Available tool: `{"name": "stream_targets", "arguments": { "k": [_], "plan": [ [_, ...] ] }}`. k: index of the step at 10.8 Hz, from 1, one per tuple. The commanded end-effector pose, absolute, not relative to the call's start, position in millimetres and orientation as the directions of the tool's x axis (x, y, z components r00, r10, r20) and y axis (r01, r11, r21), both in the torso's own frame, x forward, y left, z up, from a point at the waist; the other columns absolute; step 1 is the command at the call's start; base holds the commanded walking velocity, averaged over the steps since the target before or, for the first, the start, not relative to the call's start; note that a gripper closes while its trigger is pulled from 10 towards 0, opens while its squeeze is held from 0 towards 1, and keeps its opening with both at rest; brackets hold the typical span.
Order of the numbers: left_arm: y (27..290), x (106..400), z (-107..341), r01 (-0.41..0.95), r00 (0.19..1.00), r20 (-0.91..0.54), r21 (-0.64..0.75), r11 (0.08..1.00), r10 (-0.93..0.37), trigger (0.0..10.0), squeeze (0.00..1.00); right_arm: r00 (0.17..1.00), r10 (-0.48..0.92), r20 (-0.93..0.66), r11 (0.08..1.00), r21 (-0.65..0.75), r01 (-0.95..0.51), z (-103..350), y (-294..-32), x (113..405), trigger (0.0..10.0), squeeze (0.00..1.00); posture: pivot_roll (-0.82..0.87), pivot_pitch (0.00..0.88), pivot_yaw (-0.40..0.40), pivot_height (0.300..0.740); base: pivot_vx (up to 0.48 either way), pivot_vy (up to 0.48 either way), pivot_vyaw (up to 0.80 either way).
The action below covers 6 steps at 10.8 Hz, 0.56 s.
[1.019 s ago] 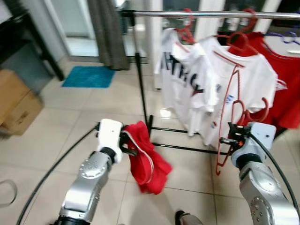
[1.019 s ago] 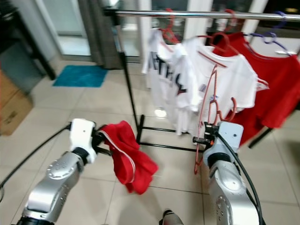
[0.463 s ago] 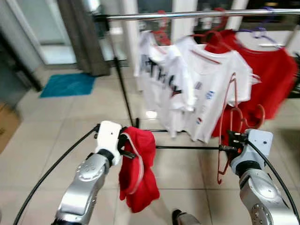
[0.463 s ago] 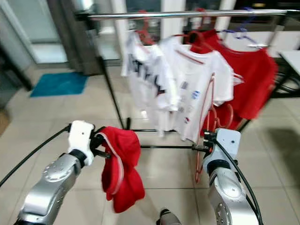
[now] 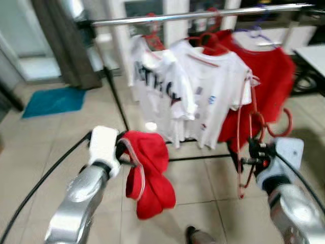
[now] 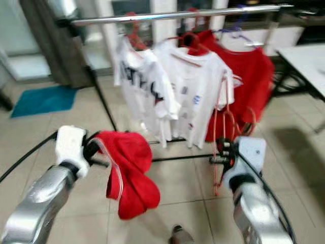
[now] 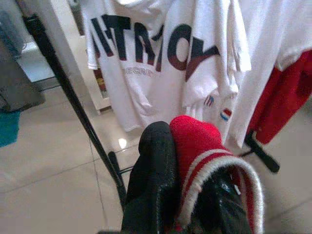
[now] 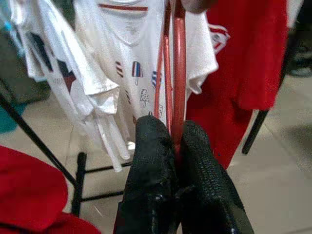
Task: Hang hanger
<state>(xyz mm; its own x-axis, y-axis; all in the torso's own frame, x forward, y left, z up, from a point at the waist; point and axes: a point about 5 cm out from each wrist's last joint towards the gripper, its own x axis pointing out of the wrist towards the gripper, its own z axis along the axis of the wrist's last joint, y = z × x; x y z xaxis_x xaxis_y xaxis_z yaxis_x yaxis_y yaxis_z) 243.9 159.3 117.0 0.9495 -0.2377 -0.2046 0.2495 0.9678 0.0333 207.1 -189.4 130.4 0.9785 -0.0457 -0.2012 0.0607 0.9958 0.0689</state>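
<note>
Since a second ago, the chrome clothes rail (image 5: 193, 14) with its white printed T-shirts (image 5: 188, 91) and red shirt (image 5: 264, 76) has slid leftward across the head views as the camera turns. Left gripper (image 7: 190, 195) keeps its jaws clamped on a red white-trimmed garment (image 5: 150, 173) dangling over the tiled floor (image 5: 45, 137). Right gripper (image 8: 178, 161) holds its jaws pinched on the thin red wire hanger (image 5: 244, 137), upright before the shirts, below the rail.
</note>
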Motion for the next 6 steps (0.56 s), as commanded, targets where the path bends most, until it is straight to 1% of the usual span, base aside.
{"name": "stream_targets", "arguments": {
  "k": [1, 2, 3, 4, 5, 6],
  "plan": [
    [161, 246, 131, 0.244, 0.959, -0.163, 0.051, 0.969, -0.233, 10.0, 0.00, 0.983, -0.056, -0.175, 0.995, 0.067, 0.069, 134, -190, 204, 10.0, 0.00, -0.13, 0.064, 0.147, 0.740, 0.000, 0.000, -0.79],
    [162, 247, 136, 0.239, 0.961, -0.152, 0.042, 0.970, -0.230, 10.0, 0.00, 0.985, -0.065, -0.158, 0.994, 0.076, 0.078, 135, -189, 204, 10.0, 0.00, -0.12, 0.056, 0.157, 0.740, 0.000, 0.000, -0.79],
    [163, 251, 141, 0.235, 0.964, -0.132, 0.021, 0.972, -0.230, 10.0, 0.00, 0.987, -0.082, -0.141, 0.990, 0.100, 0.096, 136, -191, 205, 10.0, 0.00, -0.11, 0.072, 0.155, 0.740, 0.000, 0.000, -0.79],
    [170, 257, 124, 0.197, 0.969, -0.143, -0.032, 0.980, -0.200, 10.0, 0.00, 0.985, -0.083, -0.148, 0.981, 0.160, 0.107, 122, -192, 210, 10.0, 0.00, -0.11, 0.054, 0.157, 0.740, 0.000, 0.000, -0.80],
    [174, 262, 106, 0.182, 0.968, -0.160, -0.092, 0.979, -0.195, 10.0, 0.00, 0.979, -0.100, -0.177, 0.975, 0.178, 0.132, 108, -191, 219, 10.0, 0.00, -0.10, 0.046, 0.161, 0.740, 0.000, 0.000, -0.80],
    [169, 265, 98, 0.204, 0.960, -0.162, -0.149, 0.968, -0.227, 10.0, 0.00, 0.981, -0.068, -0.183, 0.979, 0.178, 0.101, 105, -184, 228, 10.0, 0.00, -0.11, 0.041, 0.138, 0.740, 0.000, 0.000, -0.80]
  ]
}}
